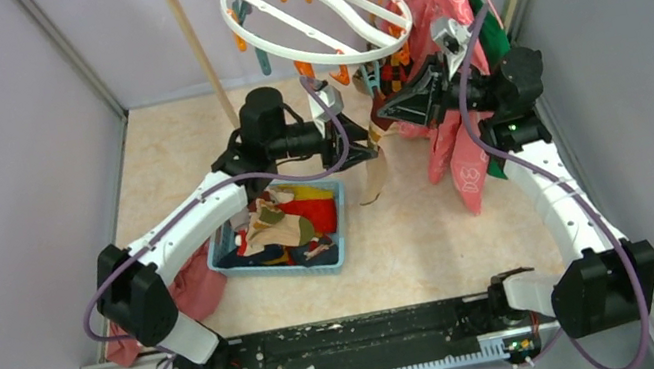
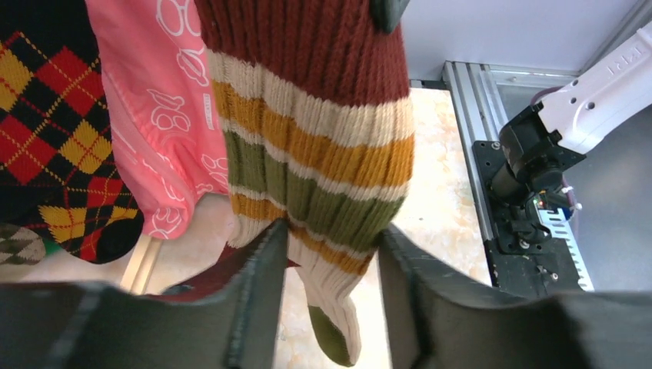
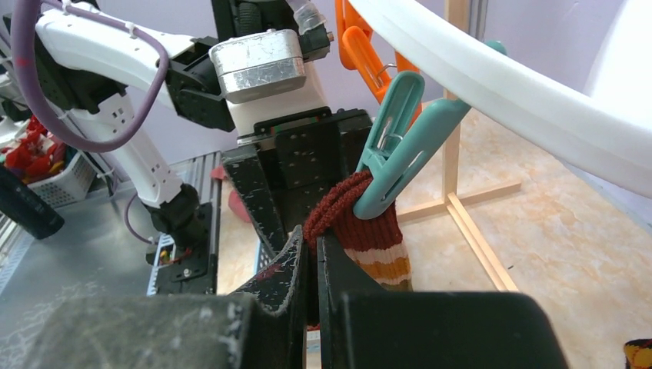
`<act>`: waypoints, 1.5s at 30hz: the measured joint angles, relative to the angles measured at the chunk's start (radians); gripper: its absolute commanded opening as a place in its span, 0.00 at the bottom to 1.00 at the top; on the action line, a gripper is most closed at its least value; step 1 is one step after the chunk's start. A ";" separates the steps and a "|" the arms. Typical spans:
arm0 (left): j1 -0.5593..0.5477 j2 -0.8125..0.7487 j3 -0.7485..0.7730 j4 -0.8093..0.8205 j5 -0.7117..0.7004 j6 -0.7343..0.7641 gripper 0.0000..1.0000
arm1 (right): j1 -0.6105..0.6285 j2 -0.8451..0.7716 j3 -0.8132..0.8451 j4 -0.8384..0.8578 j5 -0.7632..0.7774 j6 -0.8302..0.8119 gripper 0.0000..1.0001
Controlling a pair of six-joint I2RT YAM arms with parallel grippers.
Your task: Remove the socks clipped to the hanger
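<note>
The white ring hanger (image 1: pixel 319 49) hangs at the back, with orange and teal clips. A teal clip (image 3: pixel 394 150) holds the maroon cuff of a striped sock (image 3: pixel 369 238), banded maroon, cream, mustard and olive. My right gripper (image 3: pixel 311 240) is shut on that cuff just below the clip, and it also shows in the top view (image 1: pixel 382 114). My left gripper (image 2: pixel 330 242) is open, with its fingers on either side of the sock's lower part (image 2: pixel 315 138). In the top view the left gripper (image 1: pixel 365 144) faces the right one. An argyle sock (image 2: pixel 58 154) hangs at the right.
A blue basket (image 1: pixel 338 243) on the floor holds several loose socks. Pink and green garments (image 1: pixel 435 13) hang right of the hanger. A wooden pole (image 1: pixel 195 45) stands behind the left arm. A pinkish-red cloth heap (image 1: pixel 200 293) lies by the left arm's base.
</note>
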 measured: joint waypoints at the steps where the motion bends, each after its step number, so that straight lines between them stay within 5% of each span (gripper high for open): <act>1: -0.003 0.000 0.000 0.003 -0.003 -0.001 0.44 | 0.002 0.001 0.000 -0.006 0.005 -0.003 0.00; 9: -0.012 0.005 0.010 0.003 -0.050 -0.014 0.08 | 0.013 0.002 0.003 -0.111 0.069 -0.064 0.00; 11: -0.017 0.006 0.021 -0.013 -0.068 -0.011 0.00 | 0.016 0.005 0.013 -0.148 0.089 -0.085 0.15; 18: -0.048 0.007 0.088 -0.097 -0.188 0.001 0.00 | 0.043 0.040 0.154 -0.396 0.200 -0.244 0.54; 21: -0.061 0.007 0.118 -0.131 -0.246 0.003 0.00 | 0.058 0.056 0.242 -0.494 0.279 -0.300 0.60; 32: -0.082 0.010 0.169 -0.205 -0.356 -0.023 0.00 | 0.096 0.073 0.382 -0.681 0.542 -0.397 0.62; 45: -0.088 0.014 0.167 -0.215 -0.371 -0.022 0.00 | 0.096 0.083 0.396 -0.700 0.605 -0.389 0.52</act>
